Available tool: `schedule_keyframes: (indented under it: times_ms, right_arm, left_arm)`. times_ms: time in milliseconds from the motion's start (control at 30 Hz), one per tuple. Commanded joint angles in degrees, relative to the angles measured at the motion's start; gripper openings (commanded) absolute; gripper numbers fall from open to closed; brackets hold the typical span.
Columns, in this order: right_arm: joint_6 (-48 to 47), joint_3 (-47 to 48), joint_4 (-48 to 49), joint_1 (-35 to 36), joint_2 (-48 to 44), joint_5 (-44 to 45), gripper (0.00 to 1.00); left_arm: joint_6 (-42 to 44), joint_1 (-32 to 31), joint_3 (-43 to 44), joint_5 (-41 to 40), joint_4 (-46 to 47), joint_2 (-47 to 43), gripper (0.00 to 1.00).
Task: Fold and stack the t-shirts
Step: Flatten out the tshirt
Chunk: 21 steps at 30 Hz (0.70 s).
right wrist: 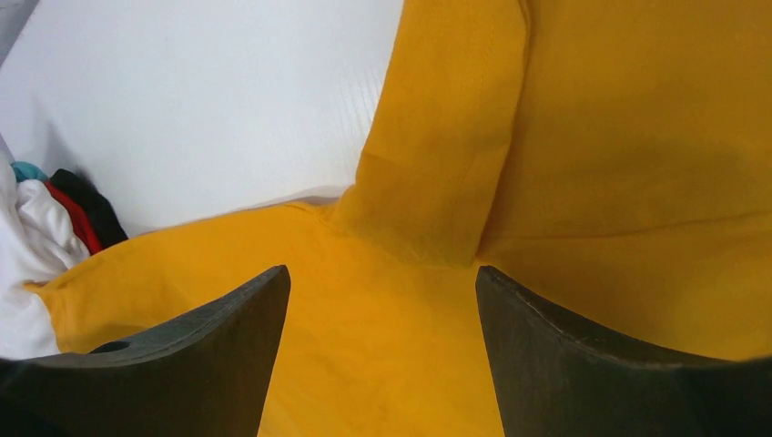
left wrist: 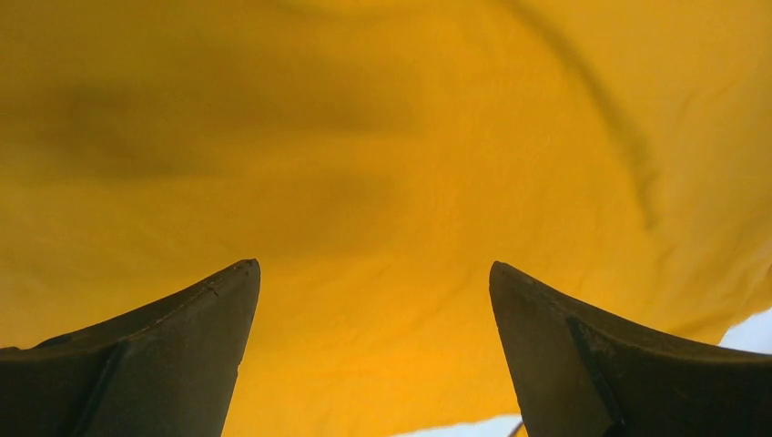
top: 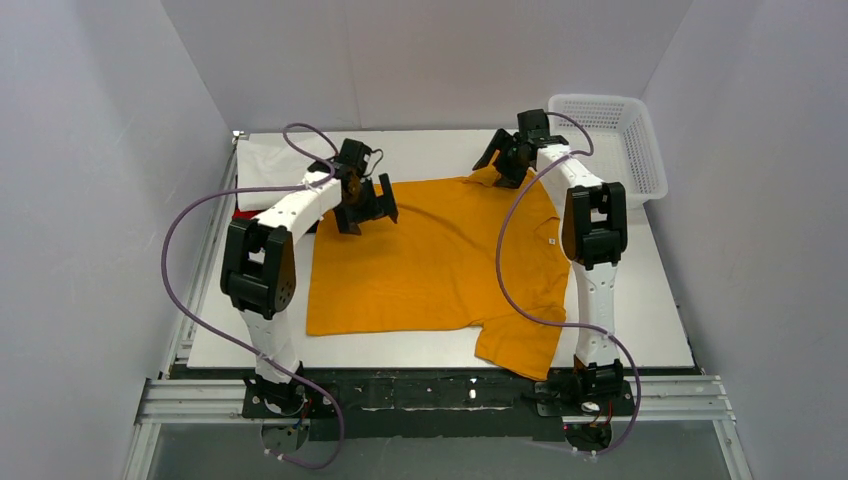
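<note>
The mustard-orange t-shirt (top: 430, 255) lies spread on the white table, one sleeve hanging over the front edge at the right. It fills the left wrist view (left wrist: 382, 164) and most of the right wrist view (right wrist: 583, 164). My left gripper (top: 368, 212) is open just above the shirt's far left corner. My right gripper (top: 508, 163) is open above the far right sleeve (right wrist: 437, 137), nothing between the fingers. Folded white (top: 270, 160), red (top: 245, 213) and black shirts lie at the far left; they also show in the right wrist view (right wrist: 36, 237).
A white plastic lattice basket (top: 610, 140) stands at the far right corner. Purple cables loop from both arms. The table's (top: 640, 300) front edge meets a metal rail. Grey walls close in the sides and back.
</note>
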Motion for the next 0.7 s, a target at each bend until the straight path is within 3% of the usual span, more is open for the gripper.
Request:
schedule_keyframes:
  times_ms: [0, 267, 433, 667]
  right_arm:
    - [2.2, 4.2, 4.1, 0.5, 2.2, -1.2, 0.83]
    - [5.5, 10.1, 8.0, 1.1, 8.3, -3.8, 0.83]
    - [11.6, 14.5, 21.3, 1.4, 12.7, -2.2, 0.83]
    - [19.8, 29.5, 37.0, 2.2, 22.6, 0.8, 0.85]
  left_arm:
    - [-1.2, -1.8, -6.4, 4.6, -1.9, -4.0, 0.98]
    - [-2.2, -1.8, -17.3, 4.2, -2.3, -4.7, 0.98]
    - [-2.9, -1.8, -21.0, 2.1, -2.3, -5.1, 0.98]
    - [-2.7, -1.8, -20.8, 2.1, -2.5, -5.1, 0.98]
